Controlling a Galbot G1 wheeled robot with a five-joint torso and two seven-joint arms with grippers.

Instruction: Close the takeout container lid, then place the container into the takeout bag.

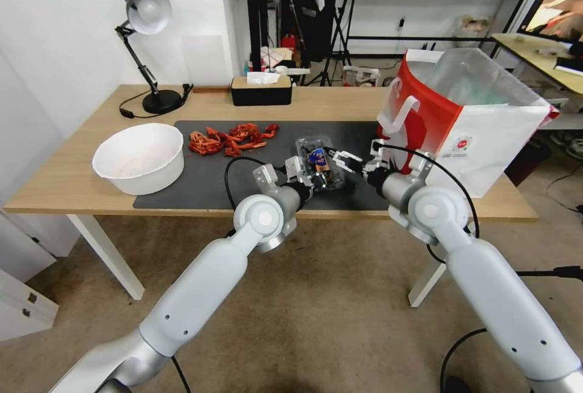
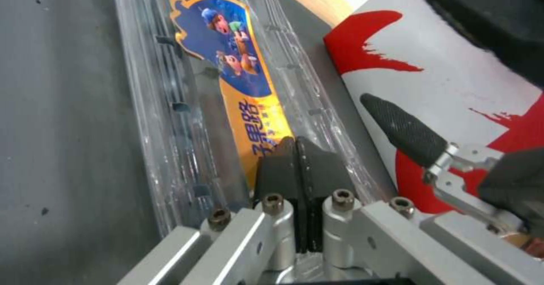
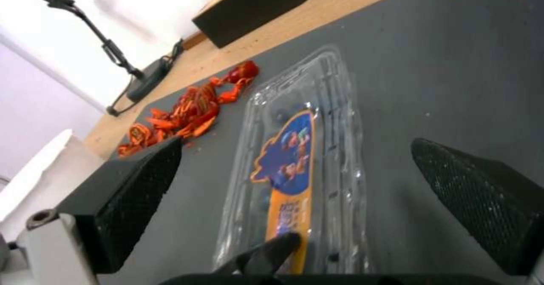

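Dark matting covers the middle of your wooden table, and the takeout container lies on it just left of the takeout bag. Your left gripper has its jaws pressed shut, fingertips resting on the labelled lid, which looks down over the blueberries. Your right gripper hovers at the container's right end, jaws spread wide. Press evenly along the lid edge so it seats, then bring the right jaws squarely across the container's narrow width before lifting toward the bag's open top.
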